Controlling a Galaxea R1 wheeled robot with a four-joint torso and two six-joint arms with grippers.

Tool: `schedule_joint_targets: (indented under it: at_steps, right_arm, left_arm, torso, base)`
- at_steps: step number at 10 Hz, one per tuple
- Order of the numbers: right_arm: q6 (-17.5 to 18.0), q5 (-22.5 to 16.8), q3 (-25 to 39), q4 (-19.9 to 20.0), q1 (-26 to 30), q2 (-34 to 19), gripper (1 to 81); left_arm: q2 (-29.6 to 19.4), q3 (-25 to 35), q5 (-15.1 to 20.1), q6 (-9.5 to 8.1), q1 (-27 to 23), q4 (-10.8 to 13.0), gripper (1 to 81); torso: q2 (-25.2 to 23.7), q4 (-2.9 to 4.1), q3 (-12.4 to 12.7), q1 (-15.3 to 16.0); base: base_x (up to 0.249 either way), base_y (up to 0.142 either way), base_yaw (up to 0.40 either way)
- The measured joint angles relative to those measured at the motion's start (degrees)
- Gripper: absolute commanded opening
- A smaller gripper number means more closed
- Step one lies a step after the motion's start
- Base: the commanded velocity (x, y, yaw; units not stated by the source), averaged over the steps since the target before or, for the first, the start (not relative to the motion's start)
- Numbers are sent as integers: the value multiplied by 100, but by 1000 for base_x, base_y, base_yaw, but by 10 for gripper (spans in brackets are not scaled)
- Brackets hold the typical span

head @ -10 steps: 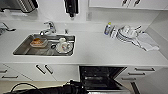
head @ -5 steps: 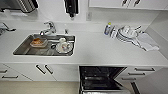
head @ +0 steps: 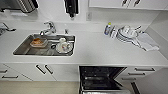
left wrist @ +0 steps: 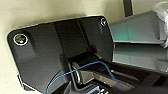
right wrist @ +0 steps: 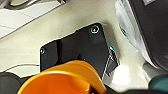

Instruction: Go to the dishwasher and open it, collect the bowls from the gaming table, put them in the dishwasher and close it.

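The dishwasher (head: 100, 77) stands open under the white counter (head: 100, 52), and its dark inside with racks shows. Its lowered door (head: 105, 92) reaches the lower edge of the head view. An orange bowl lies close before the right wrist camera, over a pale floor. I cannot tell whether it is held. The left wrist view has the robot's dark plate over a pale floor, with a grey-green surface (left wrist: 135, 30) beside it. The gaming table is out of view.
A steel sink (head: 25, 48) with a tap (head: 48, 28) holds a cup on a plate (head: 63, 46) and a brownish dish (head: 38, 42). White dishes (head: 127, 33), a small bottle (head: 108, 28) and a cloth (head: 147, 42) lie on the counter's right. White drawers (head: 142, 71) flank the dishwasher.
The head view has shifted only slightly. A dark shape at the lower edge one second ago is gone.
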Motion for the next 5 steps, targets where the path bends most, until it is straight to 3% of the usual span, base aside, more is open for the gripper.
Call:
schedule_joint_targets:
  at_steps: [2,5]
  right_arm:
    - [93,11,651,0,411,-312,10]
    - [284,-165,1075,2,1009,-679,10]
  left_arm:
    - [148,-936,-757,2,262,79,811]
    - [544,-2299,-1764,2,621,143,811]
  torso:
    - [0,0,0,0]
    - [0,0,0,0]
  base:
    - [0,0,0]
    - [0,0,0]
